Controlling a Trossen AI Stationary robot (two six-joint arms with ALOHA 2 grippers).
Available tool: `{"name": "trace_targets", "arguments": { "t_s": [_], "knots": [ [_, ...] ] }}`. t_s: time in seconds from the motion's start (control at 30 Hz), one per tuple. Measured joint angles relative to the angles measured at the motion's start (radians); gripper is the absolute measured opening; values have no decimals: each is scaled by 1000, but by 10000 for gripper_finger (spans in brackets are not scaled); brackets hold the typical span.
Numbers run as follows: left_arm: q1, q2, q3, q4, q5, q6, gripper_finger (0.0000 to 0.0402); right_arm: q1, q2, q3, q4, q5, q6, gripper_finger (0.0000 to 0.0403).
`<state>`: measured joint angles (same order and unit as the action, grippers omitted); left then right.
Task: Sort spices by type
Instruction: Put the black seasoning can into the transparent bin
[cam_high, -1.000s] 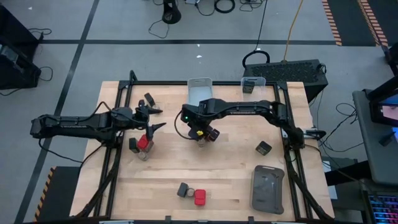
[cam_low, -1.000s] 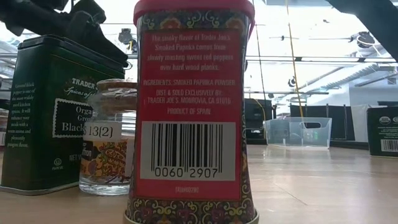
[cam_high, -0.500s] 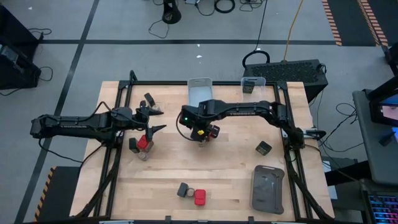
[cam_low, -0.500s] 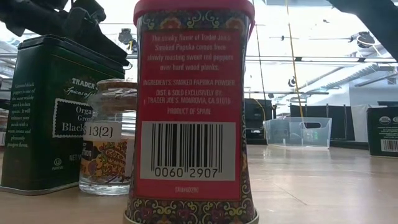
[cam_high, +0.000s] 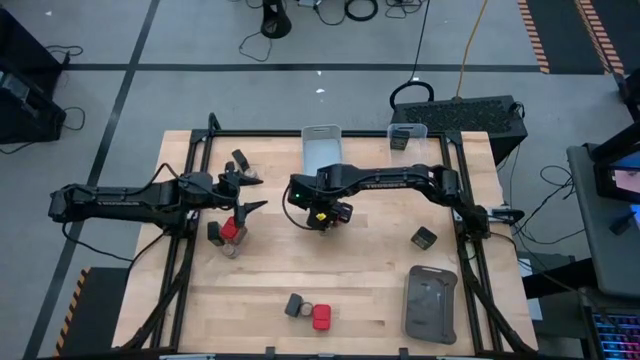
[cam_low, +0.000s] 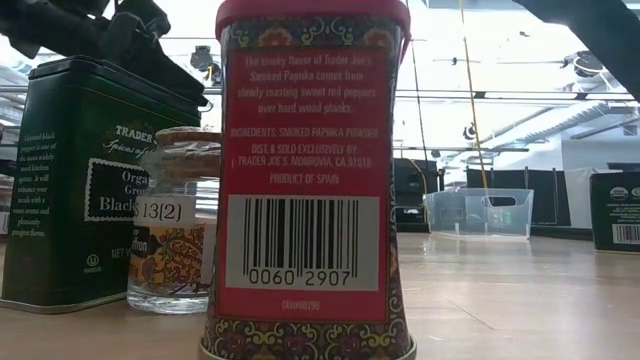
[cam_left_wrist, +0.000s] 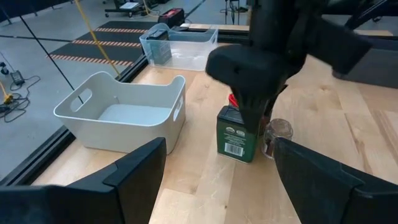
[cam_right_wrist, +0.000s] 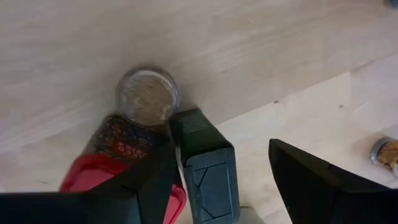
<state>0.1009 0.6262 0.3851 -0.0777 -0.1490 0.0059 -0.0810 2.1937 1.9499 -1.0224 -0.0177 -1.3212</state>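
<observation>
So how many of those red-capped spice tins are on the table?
3 red-capped tins: one beside the left gripper, one under the right gripper beside a dark tin and a jar, one near the table's front edge. Others may be hidden.

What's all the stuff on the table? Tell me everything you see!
Table: one, light wood, under both arms.
Grey bin: one, pale grey, top edge of the high view, middle.
Clear bin: one, see-through, right of the grey one.
Tray: one, dark grey, bottom right corner.
Red-capped tins: three, red; one left, one mid-table, one at the bottom.
Dark tins: about six, black-green; spread around, one inside the clear bin.
Round jars: at least three, clear with tan tops, beside the tins.
Left tool: one, black, open, over the left group.
Right tool: one, black, open, either side of the mid-table dark tin.
</observation>
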Motion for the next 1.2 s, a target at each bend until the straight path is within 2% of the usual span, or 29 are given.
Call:
{"name": "trace_targets", "arguments": {
  "t_s": [0.27,0.67,0.97,1.2],
  "knots": [
    [0,0,0,-6,0,0,301,-11,17,0,4,42,-9,242],
    [0,0,0,-6,0,0,301,-58,18,0,-4,43,-8,242],
    [0,0,0,-7,0,0,301,-61,18,-1,-17,39,-60,214],
    [0,0,0,-9,0,0,301,-56,18,-28,-13,39,-93,212]
  ]
}}
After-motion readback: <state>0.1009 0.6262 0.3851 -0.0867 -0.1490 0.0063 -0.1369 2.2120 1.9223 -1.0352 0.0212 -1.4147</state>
